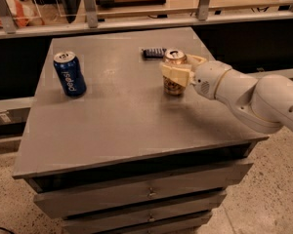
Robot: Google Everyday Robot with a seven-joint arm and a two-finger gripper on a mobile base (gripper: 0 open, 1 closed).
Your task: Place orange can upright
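Grey cabinet top (pixel 112 126), drawers (pixel 136 196) below, speckled floor (pixel 268 199), rail and glass behind. orange can (pixel 173 87) stands upright right of centre with its base on the top. gripper (pixel 177 68) comes in from the right, fingers (pixel 176 75) closed around the can's upper half. blue can (pixel 70 74) upright at far left. Dark flat object (pixel 154 52) just behind the orange can.

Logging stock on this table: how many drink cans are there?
2. The blue Pepsi can stands at the left of the table; the orange can stands right of centre, with the gripper closed around it. None seems hidden.
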